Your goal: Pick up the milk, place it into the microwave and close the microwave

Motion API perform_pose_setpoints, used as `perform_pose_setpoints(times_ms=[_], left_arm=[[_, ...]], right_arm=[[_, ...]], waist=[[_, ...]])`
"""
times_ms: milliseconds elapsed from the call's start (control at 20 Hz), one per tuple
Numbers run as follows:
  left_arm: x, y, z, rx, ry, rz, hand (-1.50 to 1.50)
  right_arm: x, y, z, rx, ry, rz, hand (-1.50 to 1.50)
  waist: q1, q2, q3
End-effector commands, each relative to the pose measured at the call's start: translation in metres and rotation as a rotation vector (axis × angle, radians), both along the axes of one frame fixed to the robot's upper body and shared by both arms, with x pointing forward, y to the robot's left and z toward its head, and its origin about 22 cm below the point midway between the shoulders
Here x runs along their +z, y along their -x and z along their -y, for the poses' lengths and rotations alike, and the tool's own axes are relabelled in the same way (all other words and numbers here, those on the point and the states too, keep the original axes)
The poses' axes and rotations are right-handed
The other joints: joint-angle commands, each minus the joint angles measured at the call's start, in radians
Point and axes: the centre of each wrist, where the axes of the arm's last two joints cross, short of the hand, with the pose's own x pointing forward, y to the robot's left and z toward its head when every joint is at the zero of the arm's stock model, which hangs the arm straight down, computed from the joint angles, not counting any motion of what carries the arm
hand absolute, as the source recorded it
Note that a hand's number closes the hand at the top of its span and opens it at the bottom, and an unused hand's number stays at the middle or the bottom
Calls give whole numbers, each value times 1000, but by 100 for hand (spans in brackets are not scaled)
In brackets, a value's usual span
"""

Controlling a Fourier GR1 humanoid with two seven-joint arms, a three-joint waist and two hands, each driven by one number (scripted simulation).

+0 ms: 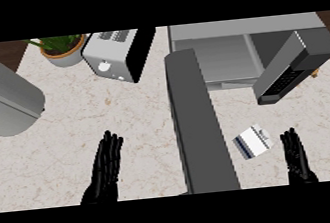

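**Reaching past an open door: where this pick could slip**

Starting with the table [124, 117], we see a pale marbled top carrying everything, and we judge its far right corner to be the tight spot. The microwave [221, 53] sits there with its cavity exposed, and its door [286, 69] swings out toward the near edge, to the left of the milk. A wrist lifted too wide on that side could knock the door, or push it shut before the carton is in.

The door's long grey upright panel [199, 130] runs from the near edge toward the microwave and splits our reach in two. It stands just beside the milk, so a sideways sweep could wedge the carton against it. The toaster [118, 55] and potted plant [62, 50] sit at the far left, well apart from the route.

Our left hand [107, 169] rests near the near edge, fingers straight, holding nothing. Our right hand [297, 156] is likewise released, fingers straight, beside the milk but apart from it.

The milk [253, 141] stands upright on the table near the near right edge, untouched. Being small and upright, we expect it could skid or tip over when the fingers close.
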Motion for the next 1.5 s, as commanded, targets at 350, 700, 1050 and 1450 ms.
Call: perform_pose_setpoints(times_ms=[350,700,1050,1450], left_arm=[[-12,16,-19,8,29,1,-150],[-15,15,-47,6,22,-14,-150],[-21,22,-75,22,10,-12,-150],[-16,43,-86,-4,23,-18,-150]], right_arm=[[-47,-40,23,-88,69,-14,-150],[-70,-65,28,-108,103,-6,150],[-84,-71,26,-185,174,-15,150],[-72,-104,43,-75,298,-72,150]], waist=[[1,0,0],[3,1,0],[9,3,1],[20,4,1]])
